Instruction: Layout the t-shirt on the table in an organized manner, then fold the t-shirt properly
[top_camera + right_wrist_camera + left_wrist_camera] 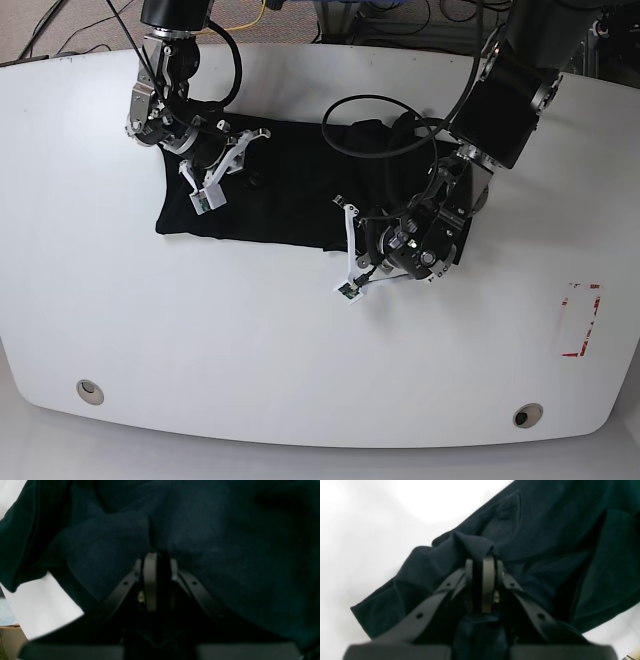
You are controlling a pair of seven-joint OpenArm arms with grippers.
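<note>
- Right gripper [232, 152], toward the table's [300, 350] far left corner, is clamped on a pinch of the t-shirt [285, 195]; lift gently, pull outward.
- The shirt lies rumpled along the far edge, middle.
- Left gripper [481, 555] pinches a fabric ridge; move both together.
- No readable writing or brand.

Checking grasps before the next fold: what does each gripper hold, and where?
Left gripper pinches a raised fold at an edge of the plain black fabric t-shirt. Right gripper is shut on a bunched fold; which part cannot be told.
</note>
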